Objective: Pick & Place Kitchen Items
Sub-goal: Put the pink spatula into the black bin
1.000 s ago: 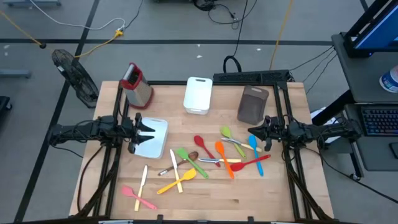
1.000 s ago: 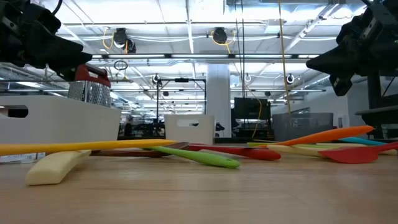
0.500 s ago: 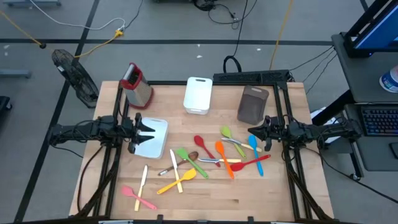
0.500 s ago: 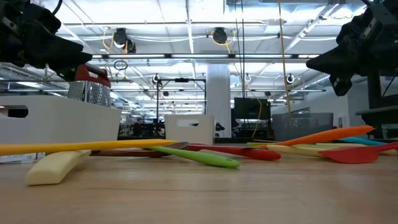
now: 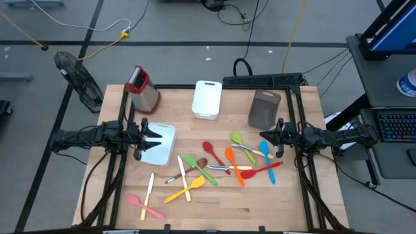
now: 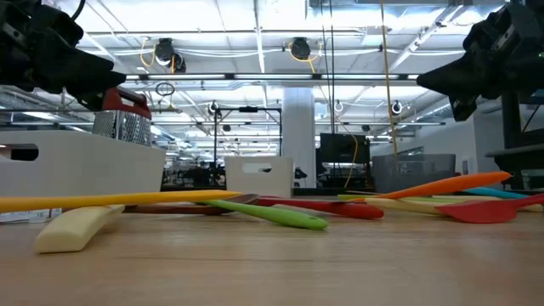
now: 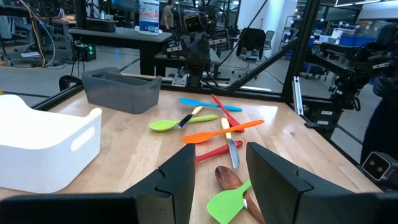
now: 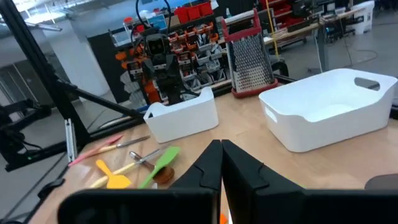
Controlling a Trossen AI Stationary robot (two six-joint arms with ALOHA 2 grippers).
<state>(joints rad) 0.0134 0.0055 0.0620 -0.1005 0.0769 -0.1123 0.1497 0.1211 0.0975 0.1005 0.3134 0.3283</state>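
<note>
Several small utensils lie flat on the wooden table between my arms: a red spoon (image 5: 210,150), an orange spatula (image 5: 231,160), a green spoon (image 5: 237,140), a blue spatula (image 5: 265,151), a green spatula (image 5: 195,164), a yellow spatula (image 5: 185,189), cream knives (image 5: 150,186) and a pink spatula (image 5: 139,203). My left gripper (image 5: 158,135) (image 7: 221,152) is open and empty, hovering over the white tray (image 5: 166,151). My right gripper (image 5: 262,138) (image 8: 221,146) is shut and empty, hovering beside the blue spatula.
A metal grater with a red top (image 5: 143,89) stands at the far left. A white bin (image 5: 207,99) and a grey bin (image 5: 264,109) stand along the far edge. The near right part of the table (image 5: 227,211) is bare wood.
</note>
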